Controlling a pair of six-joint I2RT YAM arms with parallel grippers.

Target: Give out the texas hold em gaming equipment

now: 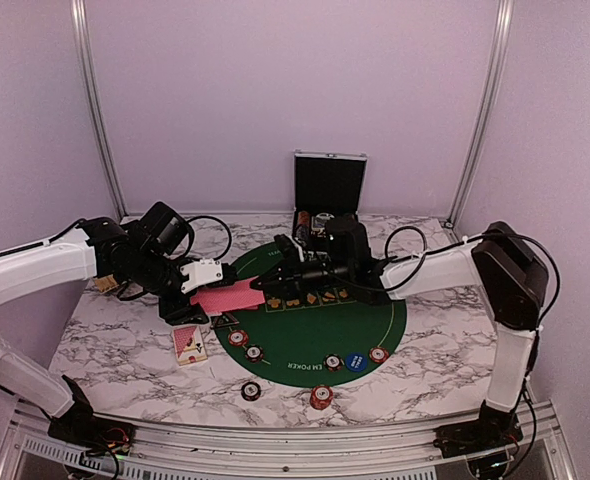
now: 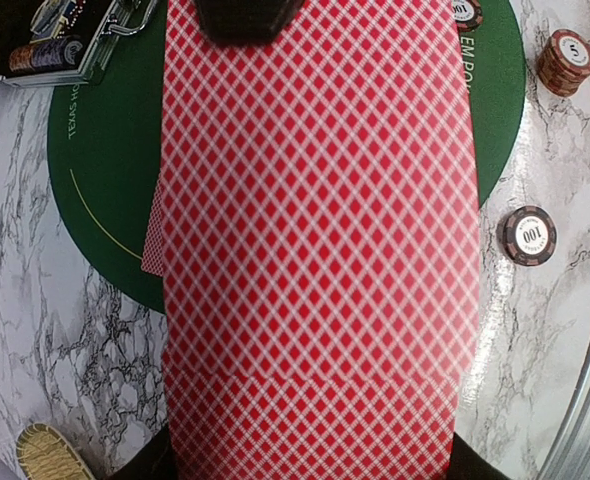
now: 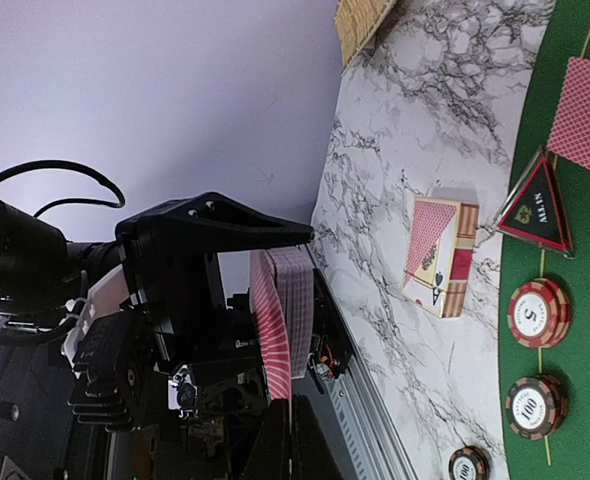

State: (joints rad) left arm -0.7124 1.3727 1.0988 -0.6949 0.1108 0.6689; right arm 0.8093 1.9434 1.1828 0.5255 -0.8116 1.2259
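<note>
My left gripper is shut on a deck of red-backed cards, held above the mat's left edge; the deck fills the left wrist view. My right gripper reaches in from the right, and its fingertips are pinched on the top card of the deck. One card lies face down on the green mat. A dark triangular token, several chips such as one at the left and a blue disc sit along the mat's near rim.
A card box lies on the marble left of the mat. An open chip case stands at the back. A straw basket sits at the far left. Two chips lie off the mat near the front edge.
</note>
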